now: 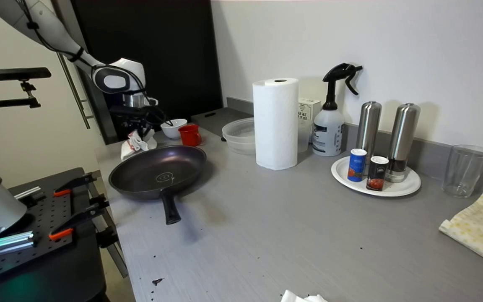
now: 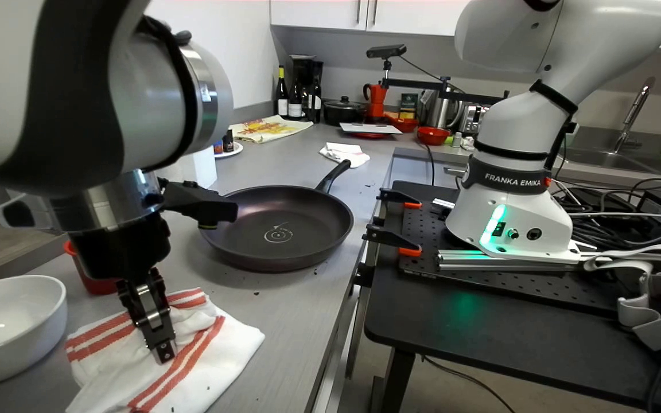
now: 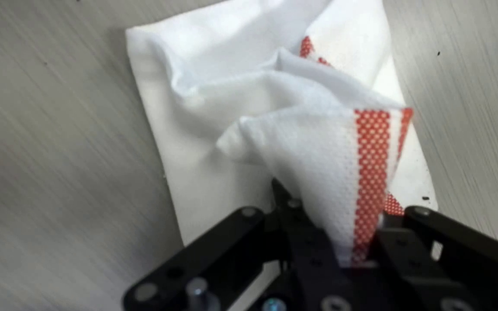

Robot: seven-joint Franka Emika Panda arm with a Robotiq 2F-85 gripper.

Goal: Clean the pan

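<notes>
The black frying pan (image 1: 151, 167) sits on the grey counter with its long handle toward the camera in an exterior view; it also shows in an exterior view (image 2: 284, 223). Its inside bears a pale ring-shaped print or mark. A white towel with red stripes (image 2: 216, 344) lies crumpled on the counter beside the pan; it fills the wrist view (image 3: 240, 99). My gripper (image 2: 163, 350) points down into the towel. In the wrist view the gripper (image 3: 335, 207) is shut on a bunched fold between its fingers; the fingertips are partly hidden by cloth. The gripper is apart from the pan.
A white bowl (image 2: 9, 327) and a red mug (image 1: 190, 135) stand close to the gripper. A paper towel roll (image 1: 276, 126), plastic containers (image 1: 240, 136), a spray bottle (image 1: 328, 126) and a plate with shakers (image 1: 386, 193) stand along the wall. Another white cloth (image 2: 345, 154) lies beyond the pan handle.
</notes>
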